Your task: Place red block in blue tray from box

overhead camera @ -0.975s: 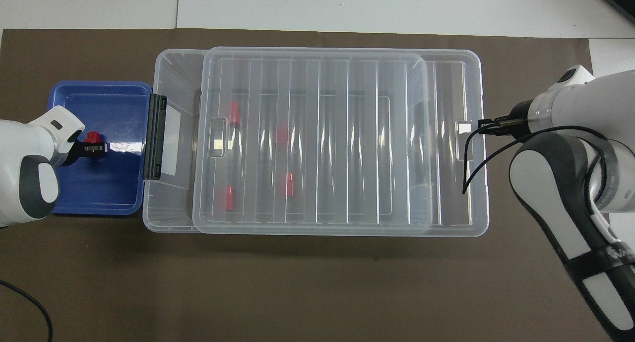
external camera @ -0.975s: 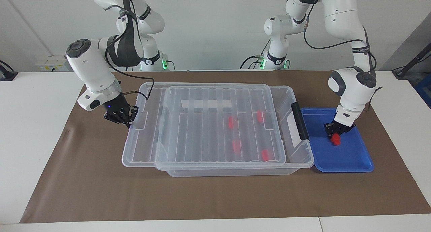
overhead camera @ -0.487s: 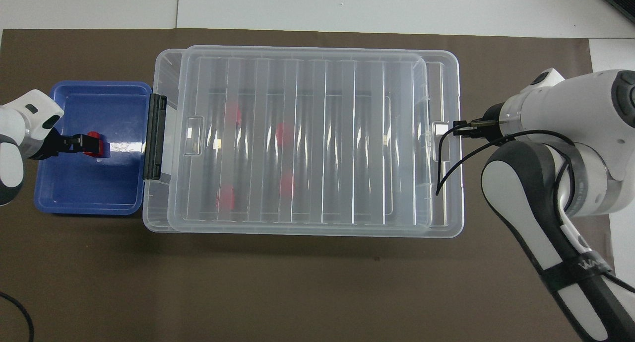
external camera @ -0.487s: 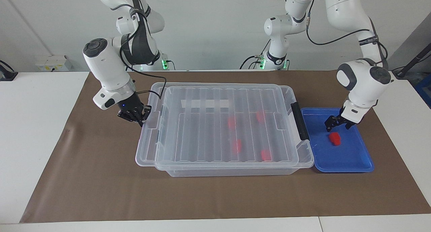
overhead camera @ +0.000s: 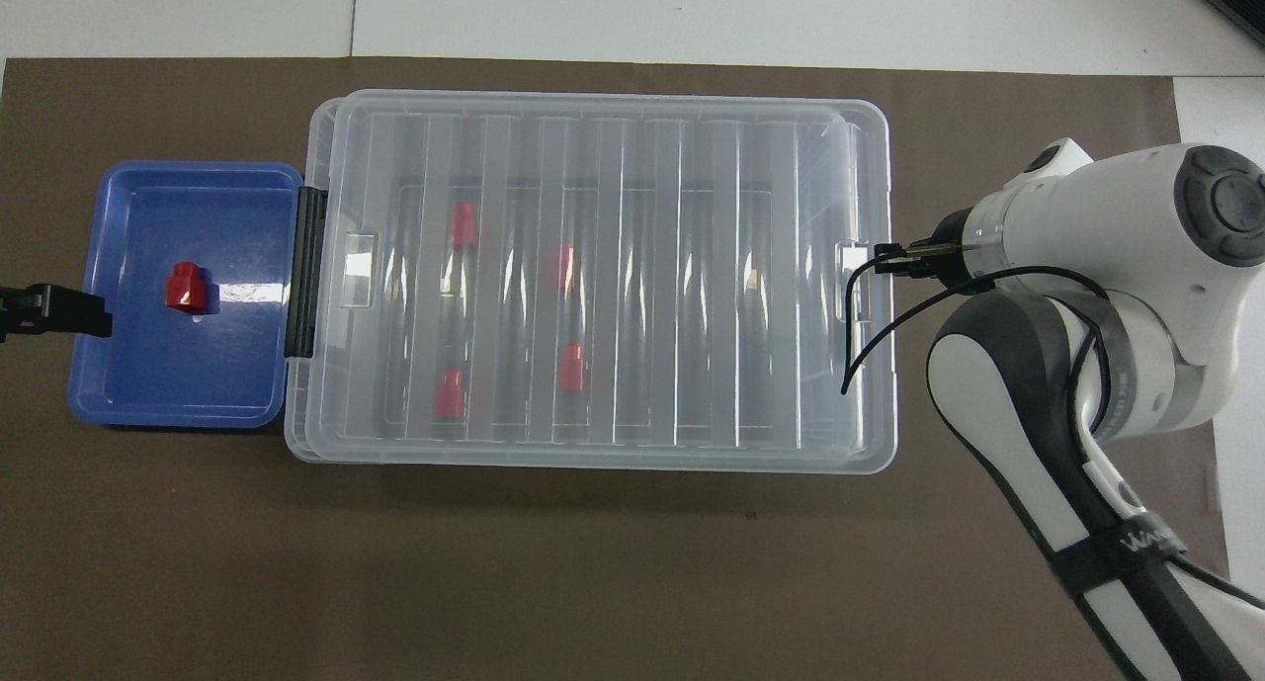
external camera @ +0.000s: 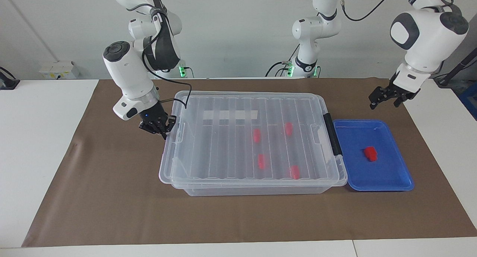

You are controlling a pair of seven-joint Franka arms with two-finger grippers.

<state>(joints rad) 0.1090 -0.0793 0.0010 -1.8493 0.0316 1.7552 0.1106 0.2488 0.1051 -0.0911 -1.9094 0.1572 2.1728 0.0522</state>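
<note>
The small bright red plastic block (external camera: 370,153) now lies free on the floor of the shallow blue plastic tray (external camera: 395,184) — a second ago the left gripper (external camera: 384,97) was down on it; it has since spread wide, let go and lifted clear, empty. Meanwhile the right gripper (external camera: 159,127), fingertips closed at the lid's edge, has pushed the ribbed clear lid (external camera: 223,137) back until it covers the large clear plastic box (external camera: 253,190). The placing looks done. Four more red blocks (external camera: 256,135) lie inside under the lid. Brown paper (external camera: 111,212) covers the counter; nothing blocks either arm's way out.
</note>
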